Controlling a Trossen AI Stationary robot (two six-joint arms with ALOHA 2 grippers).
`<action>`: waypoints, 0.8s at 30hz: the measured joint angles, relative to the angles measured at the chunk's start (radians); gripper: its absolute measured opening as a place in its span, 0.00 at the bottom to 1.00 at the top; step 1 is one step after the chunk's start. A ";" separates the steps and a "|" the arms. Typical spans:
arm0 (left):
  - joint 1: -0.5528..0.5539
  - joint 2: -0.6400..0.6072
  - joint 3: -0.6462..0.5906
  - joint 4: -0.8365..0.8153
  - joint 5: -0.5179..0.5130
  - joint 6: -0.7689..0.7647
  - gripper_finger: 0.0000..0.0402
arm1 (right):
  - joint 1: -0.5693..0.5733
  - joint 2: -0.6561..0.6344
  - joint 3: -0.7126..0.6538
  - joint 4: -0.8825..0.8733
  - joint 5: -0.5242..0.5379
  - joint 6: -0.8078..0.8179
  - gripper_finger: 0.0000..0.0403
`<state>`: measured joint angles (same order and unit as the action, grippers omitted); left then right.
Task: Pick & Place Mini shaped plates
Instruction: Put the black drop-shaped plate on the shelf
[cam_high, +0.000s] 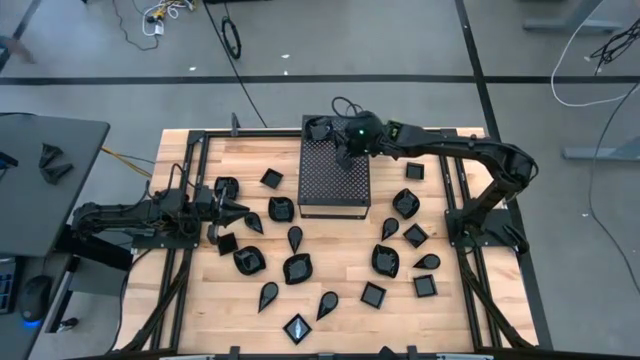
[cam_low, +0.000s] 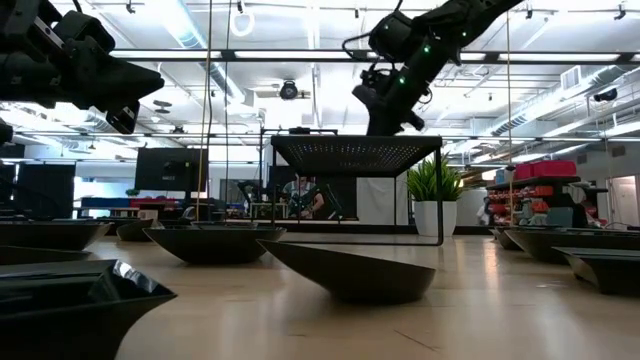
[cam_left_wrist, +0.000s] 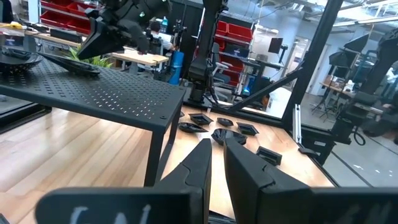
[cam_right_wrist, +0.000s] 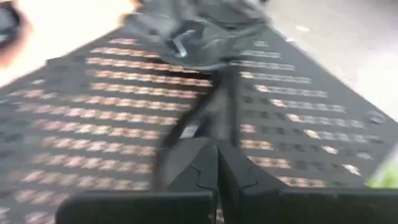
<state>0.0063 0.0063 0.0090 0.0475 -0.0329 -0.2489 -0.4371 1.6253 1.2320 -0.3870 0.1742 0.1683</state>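
Note:
Many mini shaped plates, small glossy black dishes such as one (cam_high: 296, 268) and another (cam_high: 385, 260), lie scattered on the wooden table around the black perforated box (cam_high: 335, 175). A few more rest on the box's far left corner (cam_high: 320, 128) (cam_right_wrist: 186, 31). My right gripper (cam_high: 343, 148) (cam_right_wrist: 217, 165) hovers just above the box top, shut on a small black plate. My left gripper (cam_high: 243, 210) (cam_left_wrist: 216, 155) hangs over the table left of the box, fingers together, holding nothing, with plates (cam_high: 253, 222) close by.
The box stands on thin legs (cam_low: 440, 200) with room beneath it. Black frame rails (cam_high: 190, 180) (cam_high: 462, 190) run along the table's left and right sides. A potted plant (cam_low: 432, 195) and a person (cam_low: 300, 195) are in the room beyond the table.

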 joint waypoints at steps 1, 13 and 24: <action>0.000 0.000 0.000 0.000 0.000 0.000 0.12 | 0.002 0.004 0.010 0.001 -0.013 -0.001 0.00; 0.000 0.000 0.000 0.001 -0.001 0.001 0.12 | 0.005 0.010 0.019 -0.060 -0.079 -0.002 0.00; 0.000 0.000 0.000 0.000 -0.001 0.000 0.12 | -0.002 0.037 0.018 -0.057 -0.079 -0.001 0.00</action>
<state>0.0063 0.0066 0.0090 0.0479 -0.0335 -0.2490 -0.4386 1.6621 1.2495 -0.4443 0.0956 0.1669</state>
